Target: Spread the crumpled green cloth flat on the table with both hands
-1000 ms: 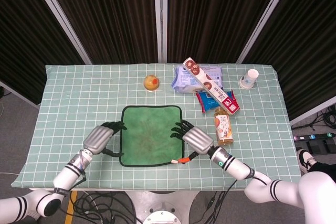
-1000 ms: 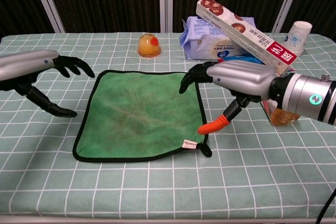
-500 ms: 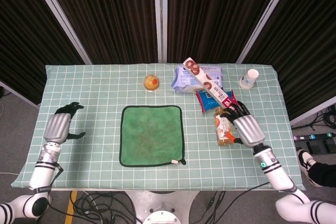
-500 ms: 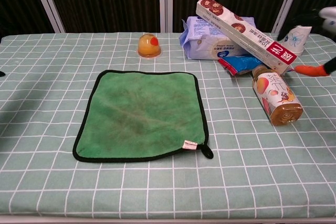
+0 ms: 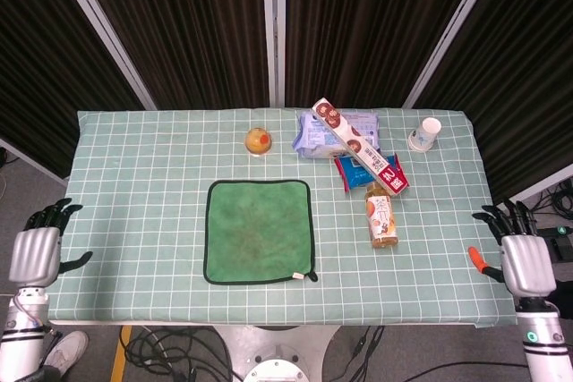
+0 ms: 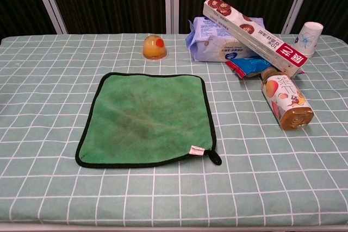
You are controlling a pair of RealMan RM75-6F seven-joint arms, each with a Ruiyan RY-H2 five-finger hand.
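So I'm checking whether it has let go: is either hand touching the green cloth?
Apart. The head view shows the left hand and right hand off the table's sides, far from the flat black-edged green cloth.

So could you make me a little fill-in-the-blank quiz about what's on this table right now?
1. The green cloth lies ____ on the table.
2. The left hand and right hand hold ____.
3. The bottle lies on its ____.
4. The long box leans on a ____ packet.

Missing words: flat; nothing; side; blue
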